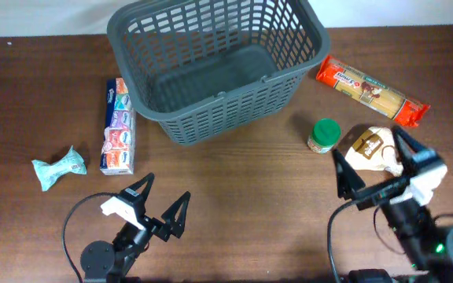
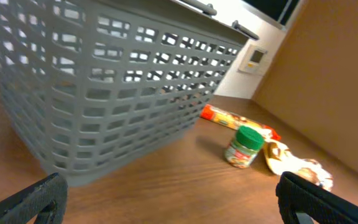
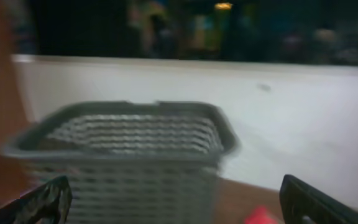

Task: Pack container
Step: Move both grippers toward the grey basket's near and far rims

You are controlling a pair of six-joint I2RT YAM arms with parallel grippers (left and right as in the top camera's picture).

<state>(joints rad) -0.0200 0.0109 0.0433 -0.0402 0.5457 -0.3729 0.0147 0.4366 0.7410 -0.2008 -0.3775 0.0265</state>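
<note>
The grey lattice basket (image 1: pixel 211 118) stands at the far middle of the bench (image 1: pixel 250 212), and its floor is bare, so I'd say the packing has not started and the first pick is the step in hand.

The groceries lie around the basket. A pack of tissues (image 1: pixel 118 126) is just beside its left wall, with a teal packet (image 1: pixel 57 167) further out that way. A spaghetti packet (image 1: pixel 372 90) is off its right corner. A green-lidded jar (image 1: pixel 324 135) and a tan bag (image 1: pixel 372 149) are to the front right of the basket.

The left pincer (image 1: pixel 165 192) hangs in front of the basket, jaws spread wide and empty. The right pincer (image 1: pixel 366 141) is equally wide and holds nothing. It seems to sit over the tan bag, though its height is hard to judge from above.

The next move probably calls for lowering onto the spaghetti packet, closing, then lifting clear of the basket's high wall.
</note>
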